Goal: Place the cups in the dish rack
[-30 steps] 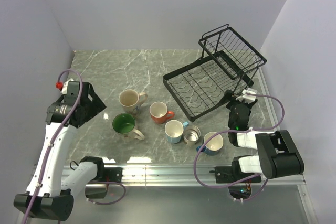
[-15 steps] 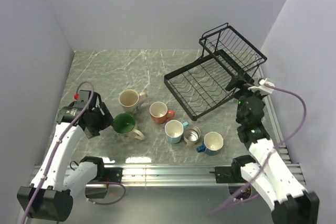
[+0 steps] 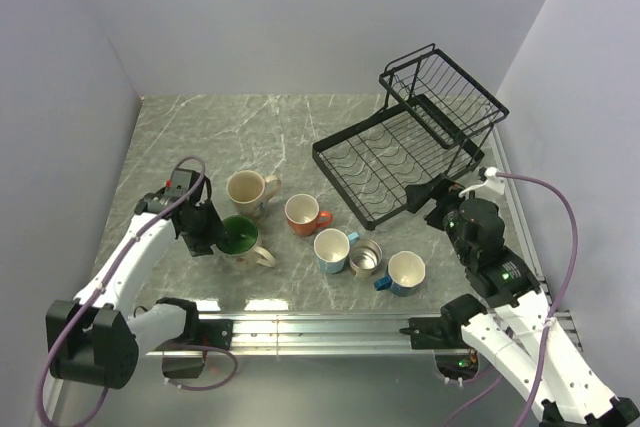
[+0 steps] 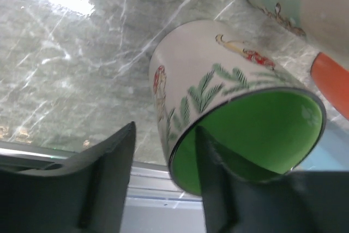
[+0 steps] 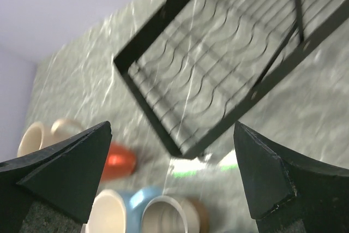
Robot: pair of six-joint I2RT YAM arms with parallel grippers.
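Six cups stand in front of the black wire dish rack (image 3: 400,157): a floral cream mug (image 3: 245,189), a cream mug with a green inside (image 3: 238,237), an orange mug (image 3: 302,213), a blue mug (image 3: 331,249), a steel cup (image 3: 366,258) and a second blue mug (image 3: 405,272). My left gripper (image 3: 213,232) is open at the green mug's left rim. In the left wrist view the gripper (image 4: 164,135) straddles the green mug's (image 4: 234,91) wall, one finger inside and one outside. My right gripper (image 3: 425,197) hangs wide open over the rack's near corner (image 5: 218,80), holding nothing.
The rack's raised upper basket (image 3: 445,92) stands at the back right near the wall. Purple walls close in the table on three sides. A metal rail (image 3: 320,325) runs along the near edge. The right wrist view shows the orange mug (image 5: 117,162) and steel cup (image 5: 174,216) below.
My left gripper has come down and to the right until it straddles the green mug's rim. My right arm has swung, bringing its gripper forward and left to the rack's near corner.
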